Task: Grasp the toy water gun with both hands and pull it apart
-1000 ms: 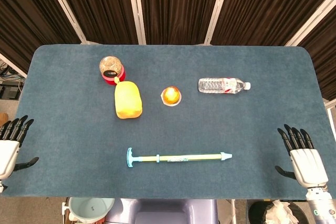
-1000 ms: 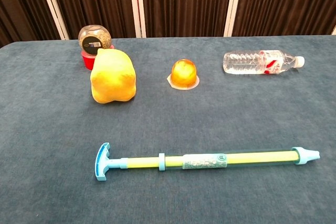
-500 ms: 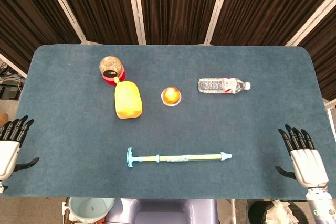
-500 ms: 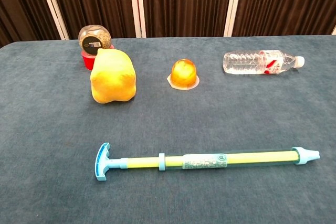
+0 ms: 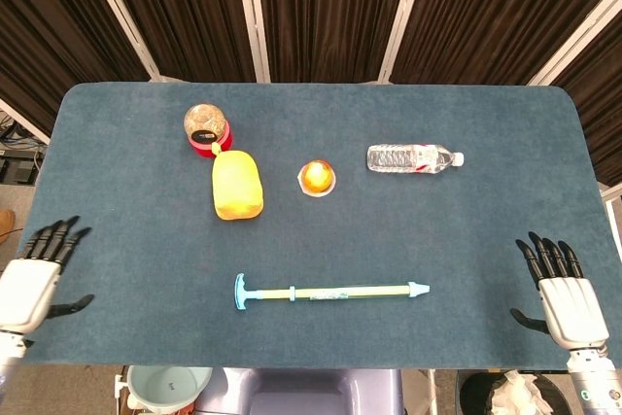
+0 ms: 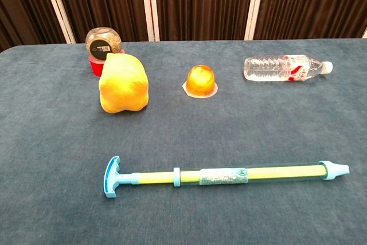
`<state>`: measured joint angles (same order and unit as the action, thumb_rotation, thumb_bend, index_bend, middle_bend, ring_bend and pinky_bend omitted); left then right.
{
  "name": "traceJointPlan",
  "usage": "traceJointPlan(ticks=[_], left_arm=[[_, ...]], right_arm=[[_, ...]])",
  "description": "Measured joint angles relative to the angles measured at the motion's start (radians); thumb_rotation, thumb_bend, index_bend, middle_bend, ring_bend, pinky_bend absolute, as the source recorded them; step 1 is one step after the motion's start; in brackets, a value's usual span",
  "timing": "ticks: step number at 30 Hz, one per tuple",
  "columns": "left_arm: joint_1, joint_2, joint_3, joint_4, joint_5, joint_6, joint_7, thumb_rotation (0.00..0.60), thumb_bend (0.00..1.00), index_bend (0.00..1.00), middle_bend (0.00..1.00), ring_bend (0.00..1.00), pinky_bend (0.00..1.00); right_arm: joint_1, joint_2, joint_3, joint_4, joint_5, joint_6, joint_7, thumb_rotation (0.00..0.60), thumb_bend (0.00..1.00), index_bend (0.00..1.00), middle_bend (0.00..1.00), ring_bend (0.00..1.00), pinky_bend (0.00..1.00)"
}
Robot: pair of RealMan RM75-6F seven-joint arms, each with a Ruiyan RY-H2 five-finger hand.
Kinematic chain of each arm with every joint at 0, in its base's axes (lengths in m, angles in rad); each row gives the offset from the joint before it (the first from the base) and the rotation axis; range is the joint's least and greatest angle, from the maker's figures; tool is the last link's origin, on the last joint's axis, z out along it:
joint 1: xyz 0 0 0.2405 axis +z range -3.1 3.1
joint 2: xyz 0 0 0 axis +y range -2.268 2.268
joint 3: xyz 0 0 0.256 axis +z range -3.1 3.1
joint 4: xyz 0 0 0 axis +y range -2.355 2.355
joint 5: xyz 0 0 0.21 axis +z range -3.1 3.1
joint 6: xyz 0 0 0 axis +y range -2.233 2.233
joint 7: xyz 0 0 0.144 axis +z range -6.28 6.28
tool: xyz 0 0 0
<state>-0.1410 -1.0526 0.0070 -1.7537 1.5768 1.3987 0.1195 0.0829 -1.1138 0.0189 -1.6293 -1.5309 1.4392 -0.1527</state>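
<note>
Both views are bright and evenly lit from above, with no strong glare. Shadows are soft and short: a faint dark line lies under the water gun [image 6: 223, 176], and small patches sit close beside the yellow toy [image 6: 123, 83] and the orange cup [image 6: 200, 80]. The clear bottle [image 6: 285, 67] shows small highlights. The curtains behind stay dark with little detail. Focus is sharp across the blue table [image 5: 126, 182], whose far edge bows slightly in the head view.

Water bottle [image 5: 414, 157], jelly cup [image 5: 317, 179], yellow toy [image 5: 237, 185], globe jar [image 5: 206, 127].
</note>
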Motion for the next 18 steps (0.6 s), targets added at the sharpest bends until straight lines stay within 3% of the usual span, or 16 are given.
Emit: traceJointPlan(ticks=[9, 18], left_arm=[[-0.064, -0.021, 0.016, -0.156, 0.019, -0.125, 0.167, 0.6, 0.0, 0.2, 0.04, 0.0, 0.11], [-0.111, -0.136, 0.01, -0.244, -0.062, -0.219, 0.396, 0.6, 0.04, 0.3, 0.06, 0.0, 0.11]], right_arm=[[-0.001, -0.001, 0.0, 0.005, 0.003, -0.001, 0.003, 0.6, 0.08, 0.09, 0.0, 0.0, 0.05], [-0.004, 0.005, 0.003, 0.002, 0.007, 0.005, 0.012, 0.6, 0.08, 0.11, 0.0, 0.0, 0.05]])
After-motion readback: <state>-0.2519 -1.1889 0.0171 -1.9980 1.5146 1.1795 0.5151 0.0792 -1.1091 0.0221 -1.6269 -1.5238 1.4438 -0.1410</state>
